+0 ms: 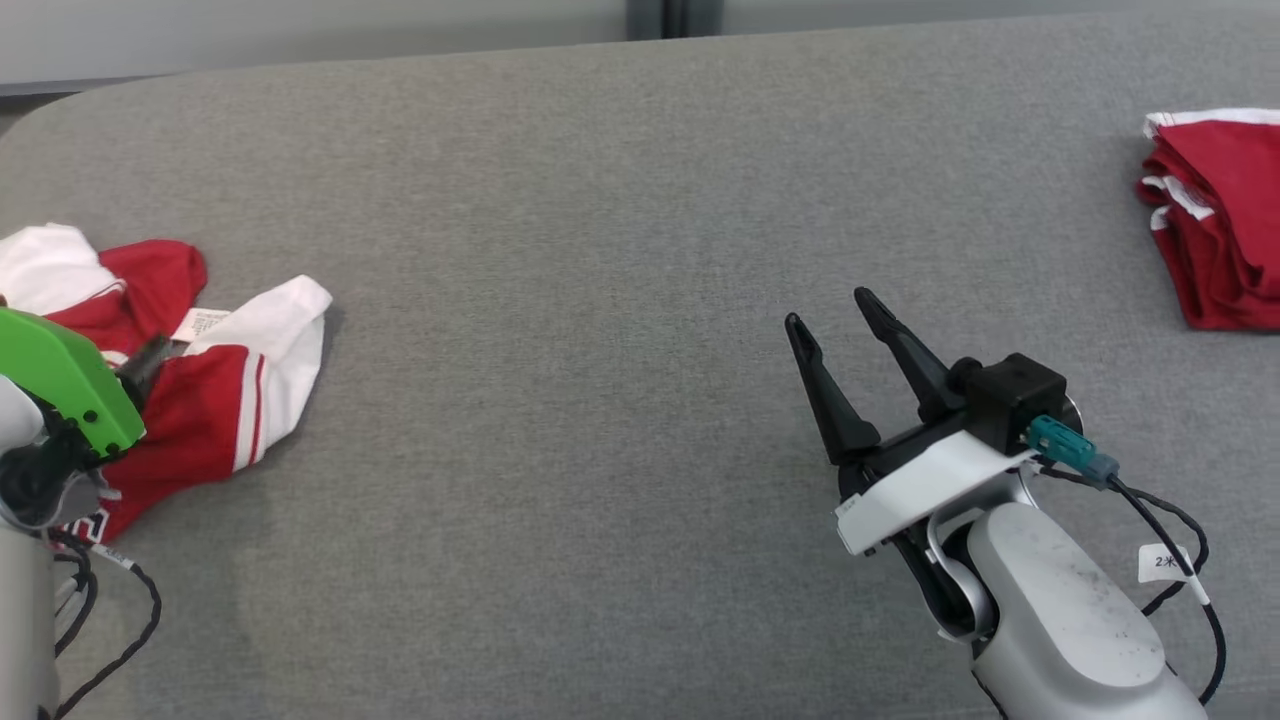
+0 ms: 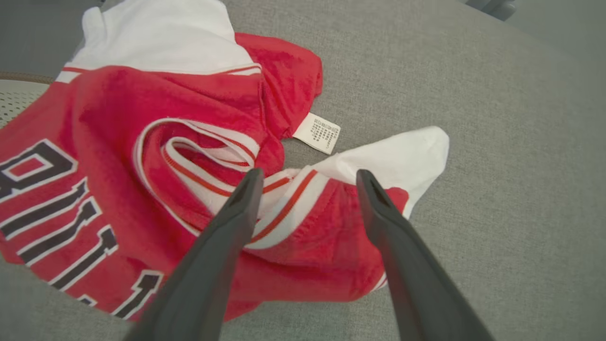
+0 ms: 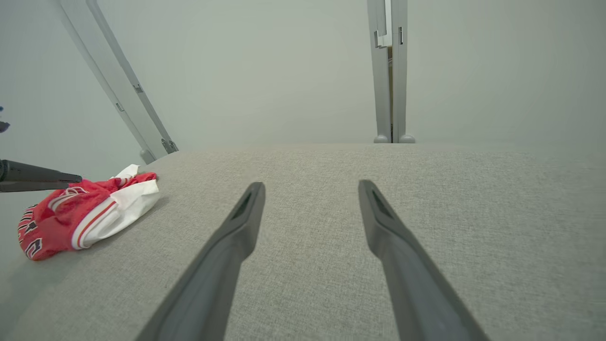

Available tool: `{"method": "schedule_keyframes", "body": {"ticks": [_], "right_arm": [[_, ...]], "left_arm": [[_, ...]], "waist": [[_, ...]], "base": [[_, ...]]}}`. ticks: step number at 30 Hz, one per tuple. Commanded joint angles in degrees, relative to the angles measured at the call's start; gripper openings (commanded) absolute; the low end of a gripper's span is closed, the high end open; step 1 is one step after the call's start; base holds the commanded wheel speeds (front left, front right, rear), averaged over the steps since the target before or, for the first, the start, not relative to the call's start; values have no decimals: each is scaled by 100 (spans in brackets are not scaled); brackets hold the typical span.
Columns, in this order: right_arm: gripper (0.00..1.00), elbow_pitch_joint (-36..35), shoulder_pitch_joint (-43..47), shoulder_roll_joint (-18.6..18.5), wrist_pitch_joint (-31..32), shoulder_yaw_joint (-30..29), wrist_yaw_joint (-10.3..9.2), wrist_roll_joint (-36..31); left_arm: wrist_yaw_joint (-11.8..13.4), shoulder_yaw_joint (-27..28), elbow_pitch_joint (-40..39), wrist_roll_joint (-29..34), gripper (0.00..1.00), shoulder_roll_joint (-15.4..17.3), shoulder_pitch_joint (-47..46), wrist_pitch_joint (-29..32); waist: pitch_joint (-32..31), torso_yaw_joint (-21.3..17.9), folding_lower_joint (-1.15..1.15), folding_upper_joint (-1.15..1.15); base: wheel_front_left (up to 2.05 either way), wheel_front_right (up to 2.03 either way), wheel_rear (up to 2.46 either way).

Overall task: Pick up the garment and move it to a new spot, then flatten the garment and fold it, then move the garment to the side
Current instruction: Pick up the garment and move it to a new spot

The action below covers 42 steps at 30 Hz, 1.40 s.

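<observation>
Red-and-white garment [image 1: 215, 400] lies crumpled at the bench's [image 1: 600, 200] left end, under the left jaws, which stand wide astride its striped trim. Equally wide, the right jaws hover over bare bench well apart; the left pair is nearer.

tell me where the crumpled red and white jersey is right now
In the head view the jersey lies at the grey surface's left edge, beneath the open left gripper, far from the folded red pile at the right.
</observation>
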Motion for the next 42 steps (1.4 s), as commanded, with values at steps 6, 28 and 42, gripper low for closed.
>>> {"method": "schedule_keyframes", "body": {"ticks": [6,28,42], "right_arm": [[100,23,-148,20,-13,83,-8,57],[100,338,317,181,-13,219,-8,182],[100,294,583,186,-13,-89,-8,196]], "left_arm": [[-17,-430,570,-363,100,358,59,195],[-18,-1958,-573,-581,0,1194,-404,-211],[-11,-2532,-2434,-1082,0,636,-1421,-565]], "waist": [[524,-713,0,0],[-736,-620,0,0],[-1000,-1182,0,0]], "base": [[0,0,0],[0,0,0],[0,0,0]]}}
